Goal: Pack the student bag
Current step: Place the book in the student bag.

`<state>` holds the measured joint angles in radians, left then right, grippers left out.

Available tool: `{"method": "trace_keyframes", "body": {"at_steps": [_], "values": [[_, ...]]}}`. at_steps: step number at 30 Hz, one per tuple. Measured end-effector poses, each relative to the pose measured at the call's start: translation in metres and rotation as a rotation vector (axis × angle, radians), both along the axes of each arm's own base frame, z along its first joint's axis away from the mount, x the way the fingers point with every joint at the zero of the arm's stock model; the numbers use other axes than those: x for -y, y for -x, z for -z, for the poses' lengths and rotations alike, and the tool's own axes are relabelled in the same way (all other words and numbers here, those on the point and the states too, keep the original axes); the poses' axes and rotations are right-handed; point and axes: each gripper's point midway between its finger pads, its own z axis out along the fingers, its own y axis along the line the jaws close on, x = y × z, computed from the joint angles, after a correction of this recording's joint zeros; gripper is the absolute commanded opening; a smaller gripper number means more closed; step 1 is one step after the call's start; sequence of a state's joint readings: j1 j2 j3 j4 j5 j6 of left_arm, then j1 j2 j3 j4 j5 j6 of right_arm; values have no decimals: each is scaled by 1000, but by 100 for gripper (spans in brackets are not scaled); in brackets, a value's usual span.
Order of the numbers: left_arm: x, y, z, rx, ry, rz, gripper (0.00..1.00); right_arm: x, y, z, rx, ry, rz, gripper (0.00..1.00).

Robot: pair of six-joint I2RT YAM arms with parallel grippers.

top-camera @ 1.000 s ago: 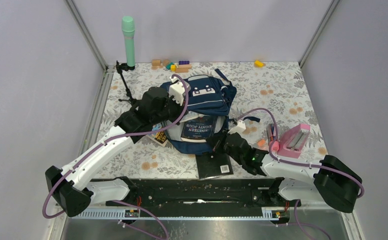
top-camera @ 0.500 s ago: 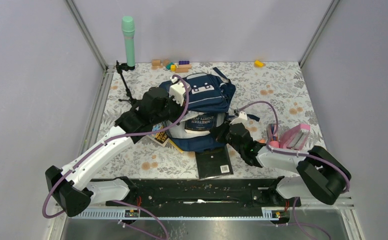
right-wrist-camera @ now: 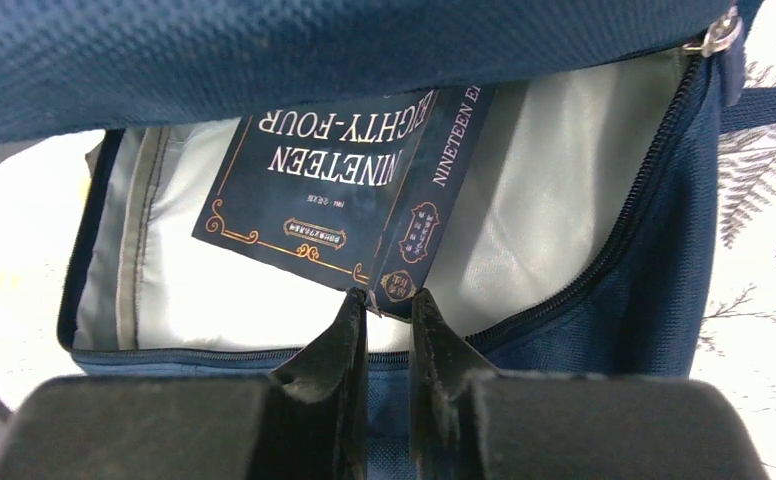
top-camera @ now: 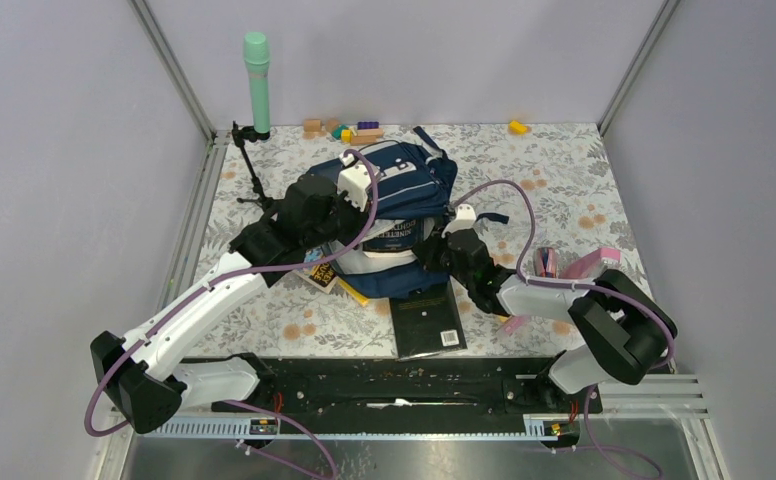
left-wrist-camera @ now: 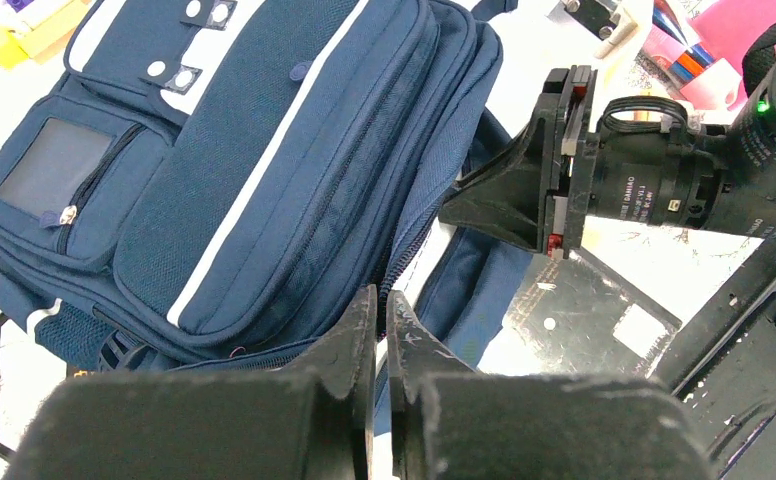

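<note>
The navy student bag [top-camera: 404,172] lies mid-table with its main opening facing the arms. My left gripper [top-camera: 347,222] is shut on the zipper edge of the upper flap [left-wrist-camera: 404,215] and holds it lifted; its fingertips [left-wrist-camera: 382,300] meet on the fabric. Inside, against the pale lining [right-wrist-camera: 554,200], rests a dark blue book [right-wrist-camera: 334,190] titled "Nineteen Eighty-Four" [top-camera: 396,238]. My right gripper [top-camera: 442,250] is at the mouth of the bag, jaws a narrow gap apart, and its tips [right-wrist-camera: 389,300] touch the book's lower spine corner. The left wrist view shows the right gripper [left-wrist-camera: 499,195] beside the bag.
A black book [top-camera: 426,322] lies flat in front of the bag. A pink pencil case [top-camera: 589,265] sits at the right, and a yellow-and-black item [top-camera: 322,272] pokes out at the bag's left. A mint cylinder on a stand [top-camera: 256,85] and toy blocks [top-camera: 349,130] are at the back.
My right gripper, already at the bag's opening, has moved further back, pushing the book deeper in. The bag has shifted back a little. The left gripper keeps holding the flap.
</note>
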<state>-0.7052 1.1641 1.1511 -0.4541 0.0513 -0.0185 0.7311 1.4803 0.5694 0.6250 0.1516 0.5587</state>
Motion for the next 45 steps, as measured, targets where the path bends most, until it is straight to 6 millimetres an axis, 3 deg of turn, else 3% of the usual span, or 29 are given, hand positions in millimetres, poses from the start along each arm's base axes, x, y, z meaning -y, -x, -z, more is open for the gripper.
{"method": "trace_keyframes", "body": {"at_steps": [3, 5, 8, 11, 17, 21, 31, 43, 44, 45], "values": [[0, 0, 0, 0, 0, 0, 0, 3, -4, 1, 20, 42, 4, 46], [0, 0, 0, 0, 0, 0, 0, 6, -6, -1, 40, 65, 7, 58], [0, 0, 0, 1, -3, -2, 0, 12, -9, -7, 70, 97, 17, 63], [0, 0, 1, 0, -3, -2, 0, 18, -7, -27, 118, 90, 20, 66], [0, 0, 1, -1, -4, -1, 0, 33, 9, -77, 225, 39, 16, 72], [0, 0, 1, -1, -4, -1, 0, 46, 23, -89, 235, 45, 12, 80], [0, -1, 2, -3, -7, -4, 0, 78, 57, -69, 109, 94, -43, 83], [2, -1, 5, -34, 13, -29, 0, 81, 116, 15, -236, 18, -167, 80], [2, -1, 6, -39, 17, -33, 1, 80, 121, 19, -257, 4, -172, 80], [2, -1, 8, -47, 21, -40, 8, 80, 124, 22, -273, -6, -175, 80]]}}
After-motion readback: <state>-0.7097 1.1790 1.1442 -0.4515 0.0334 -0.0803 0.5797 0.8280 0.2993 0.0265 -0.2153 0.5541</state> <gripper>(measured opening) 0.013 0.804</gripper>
